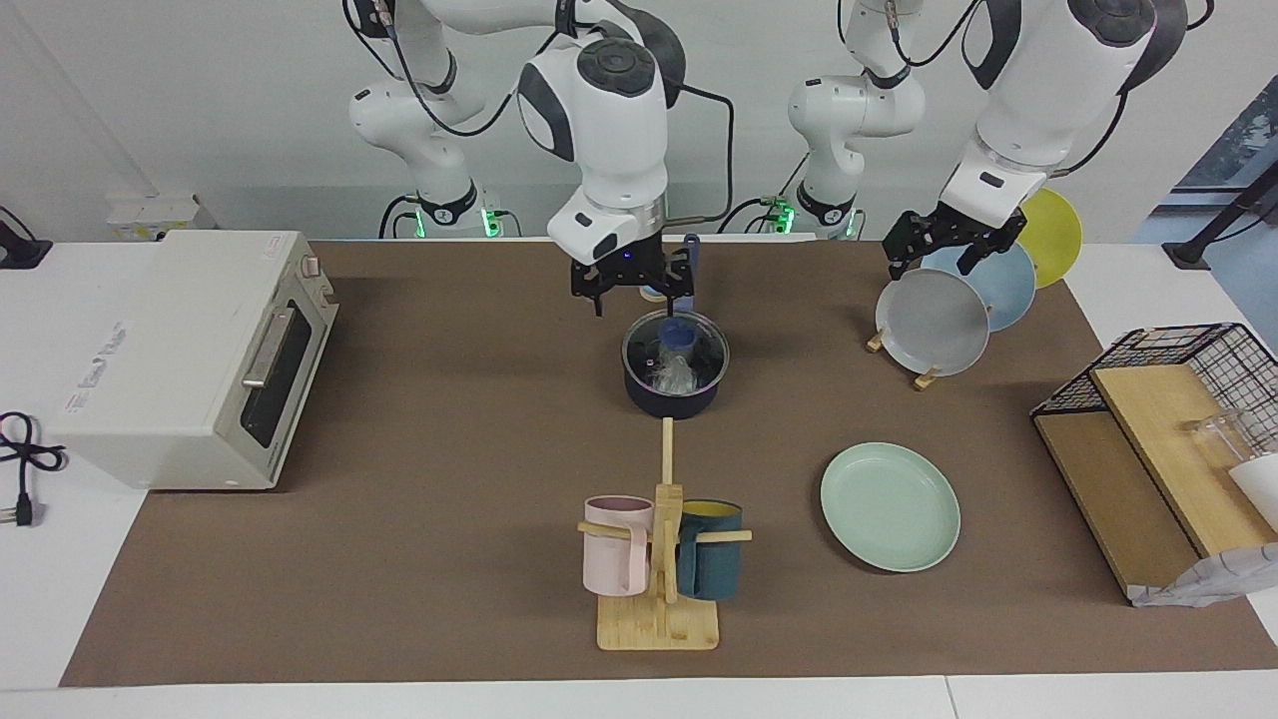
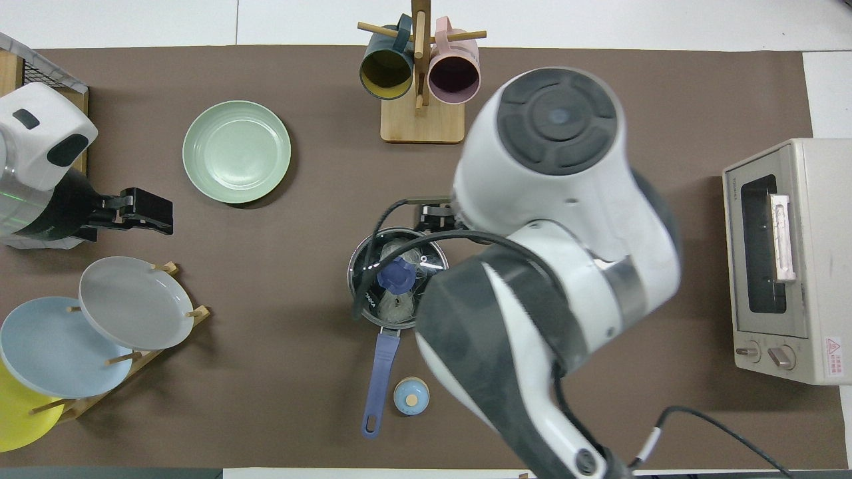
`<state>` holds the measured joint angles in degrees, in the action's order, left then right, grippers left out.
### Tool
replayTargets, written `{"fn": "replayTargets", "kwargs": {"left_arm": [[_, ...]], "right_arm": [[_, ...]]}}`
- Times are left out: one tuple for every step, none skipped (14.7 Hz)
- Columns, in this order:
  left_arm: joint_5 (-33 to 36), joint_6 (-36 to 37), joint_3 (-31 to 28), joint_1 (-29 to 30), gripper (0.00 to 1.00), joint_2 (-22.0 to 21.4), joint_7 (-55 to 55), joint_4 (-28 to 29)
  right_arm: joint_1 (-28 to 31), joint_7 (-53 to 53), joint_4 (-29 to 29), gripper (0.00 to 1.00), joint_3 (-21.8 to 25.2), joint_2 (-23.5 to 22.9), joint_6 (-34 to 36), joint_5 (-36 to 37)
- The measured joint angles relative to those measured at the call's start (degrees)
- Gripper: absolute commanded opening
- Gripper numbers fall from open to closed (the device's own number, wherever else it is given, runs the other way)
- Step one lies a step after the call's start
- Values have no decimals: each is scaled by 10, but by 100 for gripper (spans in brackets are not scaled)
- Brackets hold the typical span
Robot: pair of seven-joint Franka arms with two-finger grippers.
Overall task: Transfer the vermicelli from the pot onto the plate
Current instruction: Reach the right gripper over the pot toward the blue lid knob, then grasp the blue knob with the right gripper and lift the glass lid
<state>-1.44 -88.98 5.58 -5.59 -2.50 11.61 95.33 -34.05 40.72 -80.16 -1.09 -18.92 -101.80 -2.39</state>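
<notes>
Though hidden by its arm from overhead, right hand (image 1: 633,297) open above pot (image 1: 675,384).
</notes>
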Motion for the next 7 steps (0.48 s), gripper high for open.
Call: {"fn": "replayTargets", "kwargs": {"left_arm": [[0, 0, 0, 0, 100, 0, 0, 0], [0, 0, 0, 0, 100, 0, 0, 0], [0, 0, 0, 0, 100, 0, 0, 0], [0, 0, 0, 0, 100, 0, 0, 0], [0, 0, 0, 0, 100, 0, 0, 0], [0, 0, 0, 0, 100, 0, 0, 0], [0, 0, 0, 0, 100, 0, 0, 0]], "right_arm": [[-7, 5, -3, 100, 0, -7, -9, 0], [-14, 7, -9, 100, 0, -12, -19, 0], [-22, 11, -14, 100, 0, -16, -28, 0], [-32, 22, -18, 100, 0, -21, -35, 1], [-42, 34, -22, 100, 0, -27, -42, 4], [-51, 44, -25, 100, 0, -34, -47, 9], [-58, 50, -26, 100, 0, -41, -51, 14]]}}
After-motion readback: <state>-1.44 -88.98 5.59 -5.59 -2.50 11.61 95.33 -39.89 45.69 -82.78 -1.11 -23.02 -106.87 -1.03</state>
